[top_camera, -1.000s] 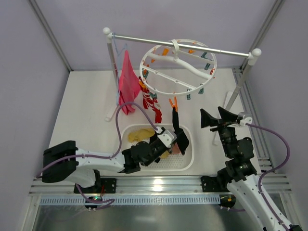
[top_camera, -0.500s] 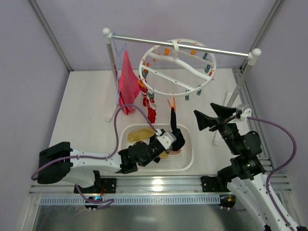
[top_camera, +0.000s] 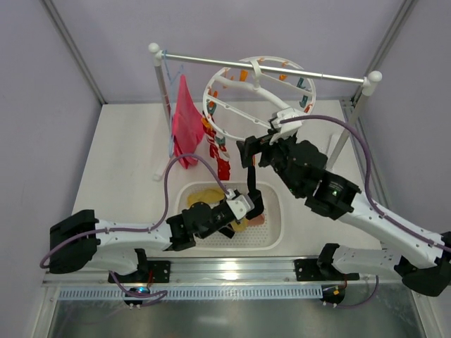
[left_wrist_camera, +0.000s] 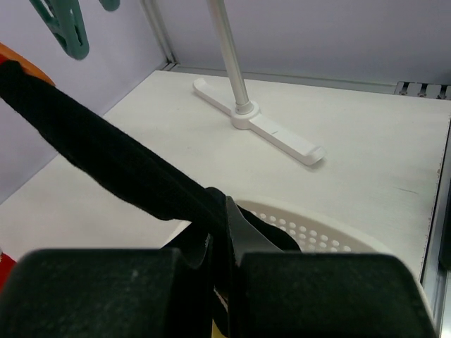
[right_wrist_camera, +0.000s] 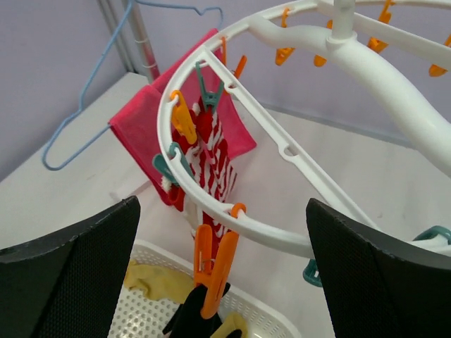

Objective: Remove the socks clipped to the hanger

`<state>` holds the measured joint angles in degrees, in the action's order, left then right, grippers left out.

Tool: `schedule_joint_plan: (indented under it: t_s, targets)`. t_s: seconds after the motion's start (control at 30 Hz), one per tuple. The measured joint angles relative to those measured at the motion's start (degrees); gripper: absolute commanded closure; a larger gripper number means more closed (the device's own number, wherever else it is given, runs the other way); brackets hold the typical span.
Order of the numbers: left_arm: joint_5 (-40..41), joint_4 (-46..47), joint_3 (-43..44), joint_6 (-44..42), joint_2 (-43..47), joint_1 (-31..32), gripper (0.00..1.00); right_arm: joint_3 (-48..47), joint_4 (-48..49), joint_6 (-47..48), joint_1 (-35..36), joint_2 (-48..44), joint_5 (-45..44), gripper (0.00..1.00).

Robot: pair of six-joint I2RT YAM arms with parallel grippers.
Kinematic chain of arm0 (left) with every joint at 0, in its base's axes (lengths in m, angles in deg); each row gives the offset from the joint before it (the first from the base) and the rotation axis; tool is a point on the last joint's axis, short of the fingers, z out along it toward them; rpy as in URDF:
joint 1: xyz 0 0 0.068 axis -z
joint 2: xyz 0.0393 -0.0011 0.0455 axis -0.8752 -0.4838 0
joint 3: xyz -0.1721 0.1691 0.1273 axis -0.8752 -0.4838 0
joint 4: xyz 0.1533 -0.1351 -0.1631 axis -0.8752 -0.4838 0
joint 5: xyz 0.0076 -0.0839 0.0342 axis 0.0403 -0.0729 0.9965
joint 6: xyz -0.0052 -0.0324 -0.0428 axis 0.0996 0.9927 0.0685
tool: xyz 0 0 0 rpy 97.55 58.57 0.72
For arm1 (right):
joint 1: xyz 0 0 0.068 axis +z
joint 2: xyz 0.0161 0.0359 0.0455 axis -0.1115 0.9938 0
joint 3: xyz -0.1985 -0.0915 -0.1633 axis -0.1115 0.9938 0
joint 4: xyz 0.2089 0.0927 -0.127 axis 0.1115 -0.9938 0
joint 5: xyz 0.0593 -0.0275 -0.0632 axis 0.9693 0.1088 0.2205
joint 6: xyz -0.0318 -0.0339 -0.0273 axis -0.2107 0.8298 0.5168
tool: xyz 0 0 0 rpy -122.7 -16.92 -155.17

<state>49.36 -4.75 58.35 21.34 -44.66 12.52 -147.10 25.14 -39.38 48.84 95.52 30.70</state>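
Observation:
The white ring hanger (top_camera: 262, 125) hangs from the rack rail. From its front orange clip (right_wrist_camera: 215, 271) a black sock (top_camera: 251, 177) stretches down, taut. My left gripper (top_camera: 254, 205) is shut on that sock's lower end, just above the basket; in the left wrist view the black sock (left_wrist_camera: 120, 169) runs up and left out of the closed left gripper (left_wrist_camera: 220, 236). My right gripper (right_wrist_camera: 222, 271) is open, its fingers wide on either side of the orange clip and not touching it. A red-and-white striped sock (right_wrist_camera: 215, 158) stays clipped further left on the hanger ring (right_wrist_camera: 265, 231).
A white perforated basket (top_camera: 279, 232) holds a yellow sock (top_camera: 206, 196). A magenta cloth (top_camera: 184, 123) and a blue wire hanger (right_wrist_camera: 74, 123) hang at the left of the rack rail (top_camera: 211, 59). The rack foot (left_wrist_camera: 261, 123) lies beyond the basket.
My right arm has swung in from the right side to the hanger's front clip, jaws still open. The left gripper has held the black sock almost in place.

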Motion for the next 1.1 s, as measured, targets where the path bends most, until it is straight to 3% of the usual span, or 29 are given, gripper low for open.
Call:
schedule_joint_plan:
  t_s: [0.17,0.5,1.1]
  targets:
    - [-2.23,-1.36,-0.31,0.11,2.36,-0.79,1.00,-5.07,-5.81,1.75,5.33,6.36,-11.32,0.00]
    - [-3.45,-2.58,-0.37,0.17,0.68,-1.99,1.00,-5.62,-10.45,2.12,15.91,7.65,-31.06,0.00]
    - [-5.51,-2.38,-0.33,0.44,-1.25,-2.14,1.00,-4.55,-10.97,1.68,15.37,13.27,-34.49,0.03]
